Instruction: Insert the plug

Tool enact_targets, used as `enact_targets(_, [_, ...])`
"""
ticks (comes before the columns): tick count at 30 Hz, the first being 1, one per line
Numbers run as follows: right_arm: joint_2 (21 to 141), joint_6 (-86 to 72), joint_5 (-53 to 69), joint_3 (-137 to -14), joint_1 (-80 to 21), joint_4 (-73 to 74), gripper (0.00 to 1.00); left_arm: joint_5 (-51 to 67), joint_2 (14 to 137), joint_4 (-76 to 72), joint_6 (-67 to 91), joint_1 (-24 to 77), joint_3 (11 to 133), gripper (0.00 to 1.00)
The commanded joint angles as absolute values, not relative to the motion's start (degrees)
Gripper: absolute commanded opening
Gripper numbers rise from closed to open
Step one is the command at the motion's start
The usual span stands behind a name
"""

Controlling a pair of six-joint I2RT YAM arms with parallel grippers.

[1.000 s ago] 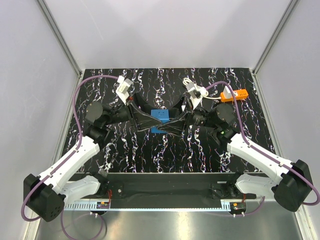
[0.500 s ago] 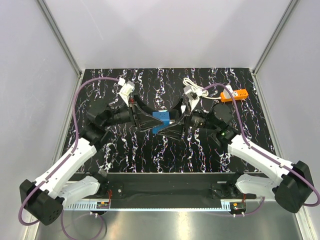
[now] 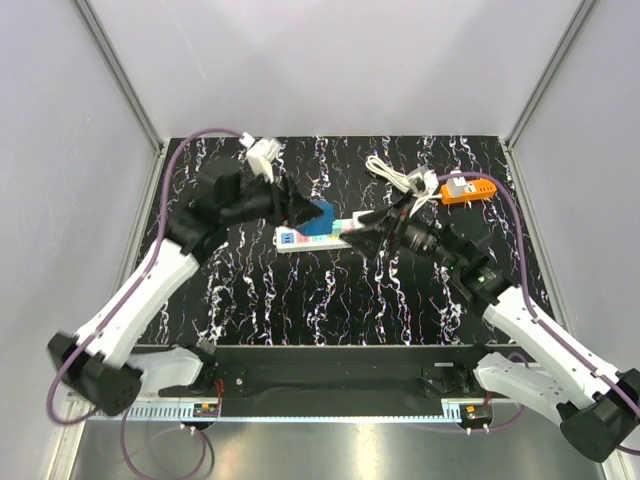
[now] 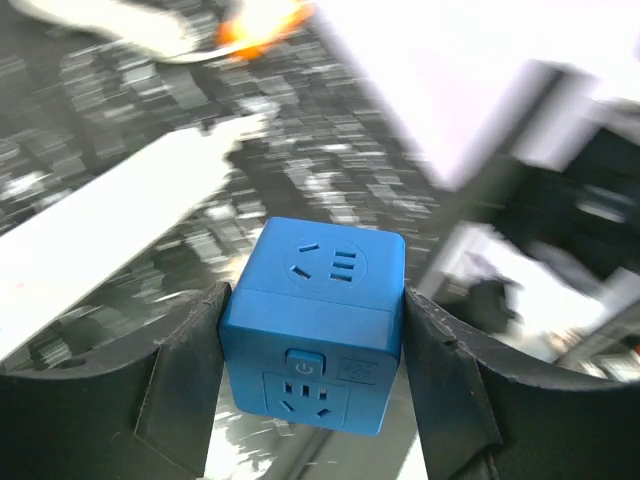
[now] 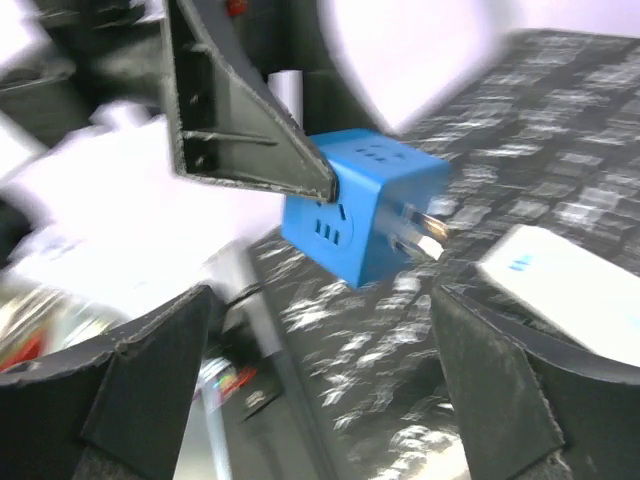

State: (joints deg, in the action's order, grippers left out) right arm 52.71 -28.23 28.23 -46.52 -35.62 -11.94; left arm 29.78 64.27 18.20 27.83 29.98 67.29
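Note:
The plug is a blue cube adapter point(image 3: 321, 217) point(image 4: 315, 320) with metal prongs point(image 5: 425, 228) on one face. My left gripper point(image 3: 308, 214) point(image 4: 315, 335) is shut on its two sides and holds it off the table. Just below and in front of it lies a white power strip point(image 3: 300, 239) point(image 4: 110, 230) point(image 5: 570, 290) on the black marbled table point(image 3: 300, 300). My right gripper point(image 3: 362, 238) point(image 5: 320, 300) stands open to the right of the cube, apart from it, with nothing between its fingers.
An orange and white device point(image 3: 467, 189) and a coiled white cable point(image 3: 393, 172) lie at the back right. Grey walls close the table in on the left, right and back.
The right gripper opened, let go of the blue cube and drew back to the right. The left gripper lowered the cube toward the back, uncovering the white power strip.

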Motion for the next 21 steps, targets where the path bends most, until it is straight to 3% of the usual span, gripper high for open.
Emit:
enact_targets(1, [54.39,-23.73,8.74,-50.71,-33.49,1.73,0.93,16.09,72.05,34.97,22.68,29.62,75.13,0.00])
enact_targets(5, [59.23,-21.63,-3.22,-50.89,-30.42,4.31,0.86,4.26,78.65,41.29,21.01,29.62,81.37,0.00])
enact_targets(8, [64.85,-19.43,-5.18,-51.85,-28.39,4.48,0.75,-3.83,83.92,45.07,20.48,29.71,85.32,0.00])
enact_targets(13, [75.20,-16.35,-8.26,-54.92,-26.28,4.31,0.59,-5.98,94.37,48.86,19.43,29.71,91.22,0.00])
enact_targets(18, [83.40,-15.99,-9.58,-59.50,-24.35,5.10,0.52,-10.63,109.74,61.86,18.54,29.71,107.03,0.00])
enact_targets(21, [86.83,-16.52,-10.37,-60.73,-24.08,5.10,0.49,-6.34,114.33,62.75,19.60,29.01,111.44,0.00])
